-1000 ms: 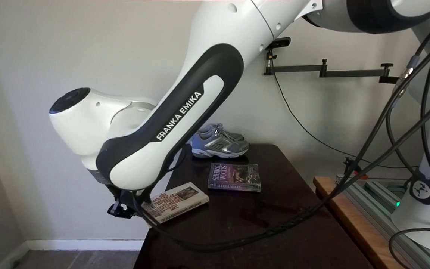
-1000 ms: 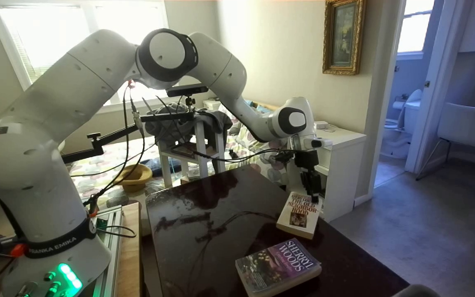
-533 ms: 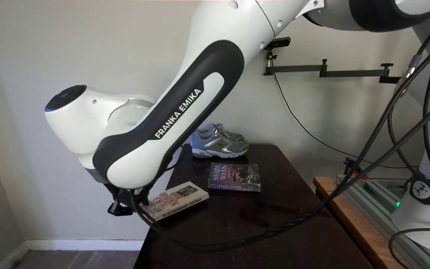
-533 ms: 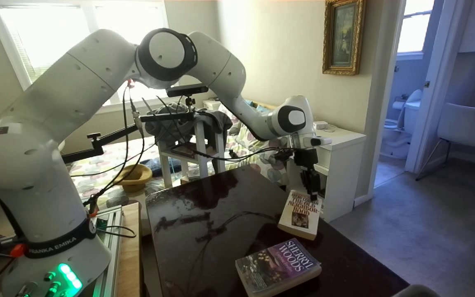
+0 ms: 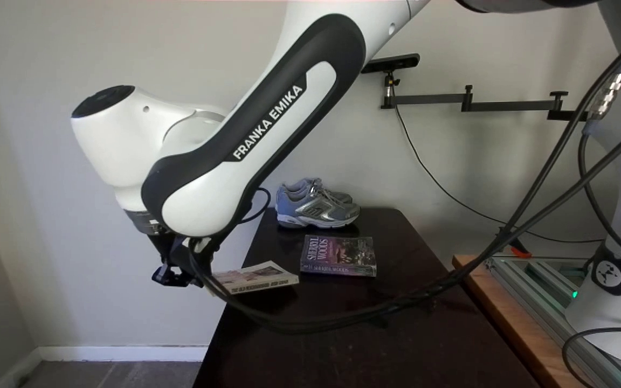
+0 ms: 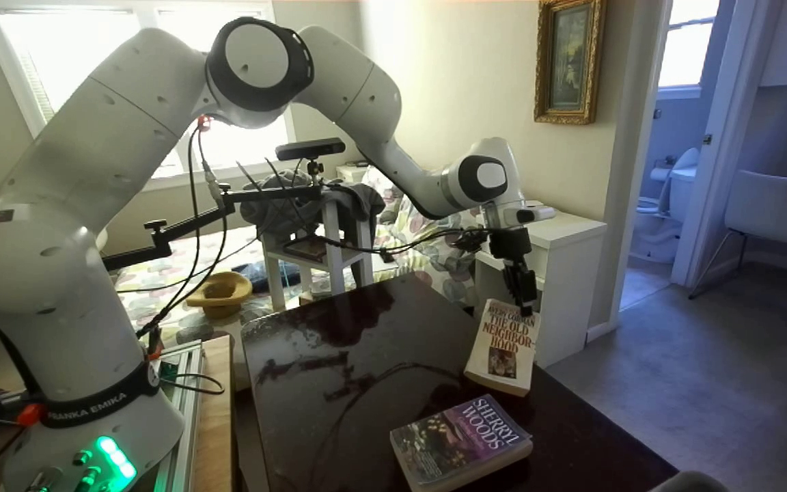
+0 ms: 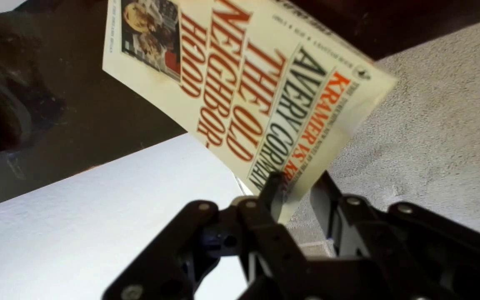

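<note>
Gripper (image 7: pixel 299 185) is partly closed and seems to pinch one top corner of the cream paperback (image 7: pixel 242 93), which is tilted, this end beyond the table (image 6: pixel 366 424); from the gripper, its long axis goes inward, toward the purple book (image 6: pixel 458 441).

The cream paperback (image 7: pixel 231 87), "The Old Neighborhood", slants cover up past the edge of the dark table (image 6: pixel 591 444), 1 top corner pinched in the gripper (image 7: pixel 300 185).

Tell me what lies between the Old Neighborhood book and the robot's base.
From book to base, both exterior views show dark tabletop, a wooden beam, then metal rails.
</note>
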Action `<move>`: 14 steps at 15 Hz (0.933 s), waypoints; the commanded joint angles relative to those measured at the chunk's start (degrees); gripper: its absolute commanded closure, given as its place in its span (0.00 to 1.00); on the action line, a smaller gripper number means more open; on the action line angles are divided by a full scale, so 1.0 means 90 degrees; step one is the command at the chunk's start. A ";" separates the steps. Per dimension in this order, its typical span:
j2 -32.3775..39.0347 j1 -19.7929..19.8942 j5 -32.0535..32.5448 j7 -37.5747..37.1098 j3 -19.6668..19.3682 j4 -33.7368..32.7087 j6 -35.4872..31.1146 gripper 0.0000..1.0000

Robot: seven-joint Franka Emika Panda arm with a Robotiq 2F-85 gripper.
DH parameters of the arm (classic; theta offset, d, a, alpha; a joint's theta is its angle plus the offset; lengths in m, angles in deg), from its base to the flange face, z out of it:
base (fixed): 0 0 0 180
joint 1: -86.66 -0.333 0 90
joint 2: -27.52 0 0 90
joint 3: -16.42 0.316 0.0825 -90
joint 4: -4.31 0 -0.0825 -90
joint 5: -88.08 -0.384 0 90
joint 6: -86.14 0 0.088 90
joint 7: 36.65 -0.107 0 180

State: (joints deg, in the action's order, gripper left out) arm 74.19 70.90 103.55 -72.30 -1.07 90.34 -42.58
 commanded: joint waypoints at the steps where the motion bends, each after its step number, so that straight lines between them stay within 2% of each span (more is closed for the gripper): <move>1: -0.0805 -0.0017 0.0337 -0.0344 -0.0002 0.0999 -0.0423 0.94; 6: -0.1577 -0.0004 0.0475 -0.0804 -0.0077 0.1848 -0.0709 0.94; 14: -0.2863 0.0043 0.1390 -0.2125 -0.0069 0.3090 -0.1025 0.94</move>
State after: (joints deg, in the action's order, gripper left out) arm 54.55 71.04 111.69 -86.12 -2.25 111.41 -49.62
